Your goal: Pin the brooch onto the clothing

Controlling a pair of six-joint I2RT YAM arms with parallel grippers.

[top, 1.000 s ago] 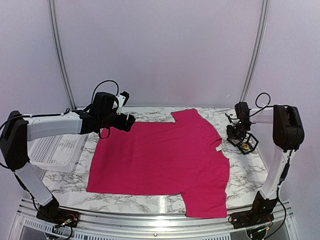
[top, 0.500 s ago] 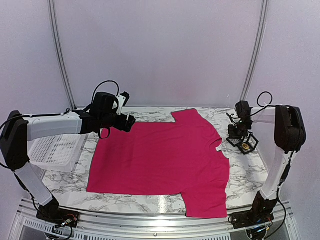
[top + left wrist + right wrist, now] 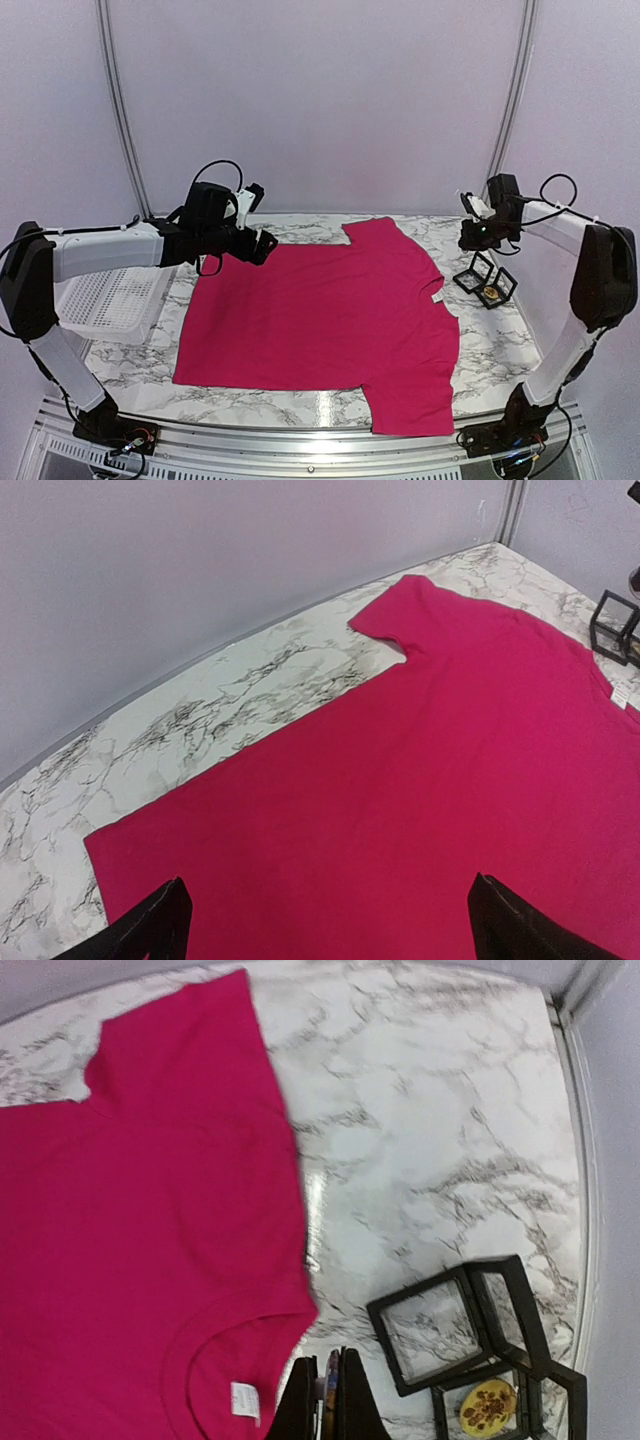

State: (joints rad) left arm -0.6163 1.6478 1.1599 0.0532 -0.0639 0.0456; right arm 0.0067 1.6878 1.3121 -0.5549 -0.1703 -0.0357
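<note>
The crimson-pink T-shirt [image 3: 330,320] lies flat on the marble table, its white neck label [image 3: 245,1400] toward the right. My right gripper [image 3: 472,232] is raised above the table's right side, beside the shirt's collar. In the right wrist view it [image 3: 326,1400] is shut on a thin small brooch [image 3: 331,1385], seen edge-on between the fingers. Below it stands an open black display case [image 3: 487,280] with a gold disc [image 3: 488,1402] inside. My left gripper [image 3: 255,245] hovers over the shirt's far left corner. Its jaws [image 3: 330,930] are wide open and empty.
A white perforated tray [image 3: 110,300] sits at the table's left edge, under my left arm. The back wall runs close behind the shirt. Bare marble [image 3: 430,1140] shows between the shirt's sleeve and the display case.
My right gripper has lifted up and back from the display case with the thin piece held between its fingers. My left arm has barely moved.
</note>
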